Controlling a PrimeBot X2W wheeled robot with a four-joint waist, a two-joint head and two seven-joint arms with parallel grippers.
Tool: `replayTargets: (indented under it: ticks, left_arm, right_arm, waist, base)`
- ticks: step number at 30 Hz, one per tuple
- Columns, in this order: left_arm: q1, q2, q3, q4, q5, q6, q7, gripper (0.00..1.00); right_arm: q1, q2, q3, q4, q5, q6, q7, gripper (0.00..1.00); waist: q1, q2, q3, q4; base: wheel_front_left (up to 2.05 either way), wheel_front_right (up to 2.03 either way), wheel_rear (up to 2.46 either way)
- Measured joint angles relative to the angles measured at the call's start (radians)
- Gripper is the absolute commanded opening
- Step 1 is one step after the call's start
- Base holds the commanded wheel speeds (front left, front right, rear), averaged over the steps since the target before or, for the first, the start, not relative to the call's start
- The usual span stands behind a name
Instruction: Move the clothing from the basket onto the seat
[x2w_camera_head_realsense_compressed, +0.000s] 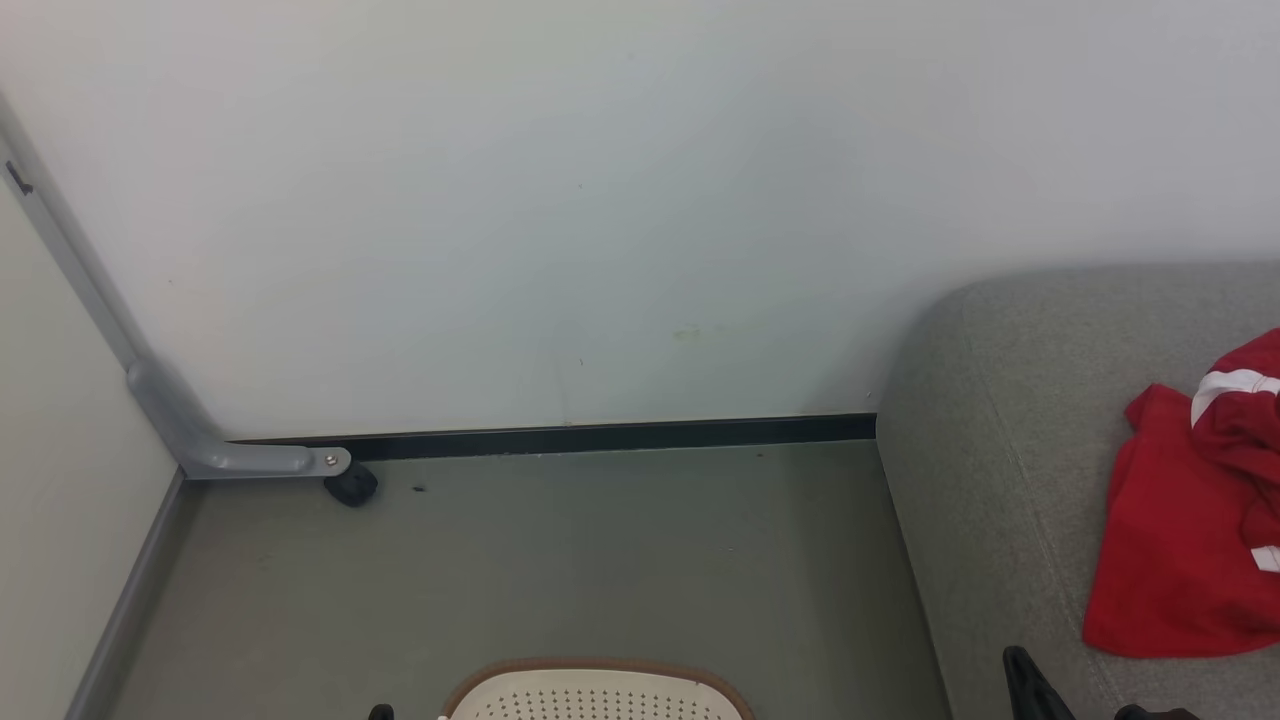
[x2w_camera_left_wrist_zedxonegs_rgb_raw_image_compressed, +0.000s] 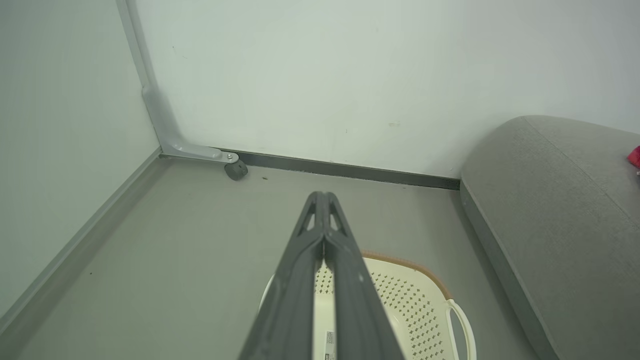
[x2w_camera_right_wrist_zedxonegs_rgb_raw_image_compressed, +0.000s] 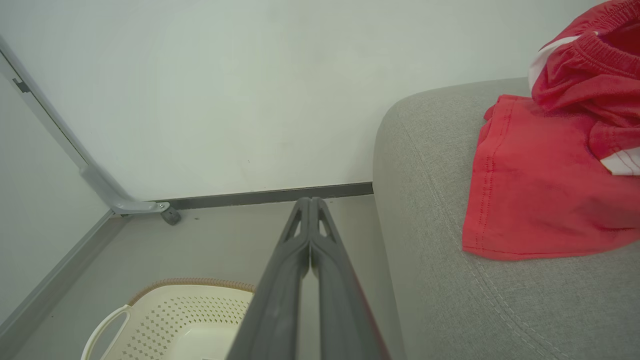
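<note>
Clothing (x2w_camera_head_realsense_compressed: 1190, 520): red heap at the right edge of the head view, lying on the grey seat (x2w_camera_head_realsense_compressed: 1000, 430), the white-striped piece on top of the plain one. Judged done, or close to it.

Basket (x2w_camera_head_realsense_compressed: 598, 692): bottom centre, standing on the floor (x2w_camera_head_realsense_compressed: 600, 560) near the seat's left side. The part in view holds no red cloth. The rest is cut off by the frame edge or hidden behind the fingers, so a leftover cannot be ruled out.

Left jaws and right jaws: both pressed together at the tips in the wrist views, nothing seen between them.

Room: pale wall (x2w_camera_head_realsense_compressed: 600, 200), dark skirting strip (x2w_camera_head_realsense_compressed: 620, 436), dull grey-green floor. Grey metal bracket (x2w_camera_head_realsense_compressed: 240, 458) with a small black wheel (x2w_camera_head_realsense_compressed: 351, 487) in the left corner.
</note>
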Motion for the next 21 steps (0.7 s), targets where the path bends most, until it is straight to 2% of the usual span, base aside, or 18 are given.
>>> replayTargets:
  ticks: [21]
  left_arm:
    - [-0.02,-0.018,0.072,0.01,-0.253,-0.053,0.069,0.0]
  right_arm:
    - [-0.022,0.031,-0.086,0.021,0.266,0.035,0.068,0.0]
  waist:
    - [0.0001,0.0,0.004,0.003]
  base:
    - [0.0,0.0,0.0]
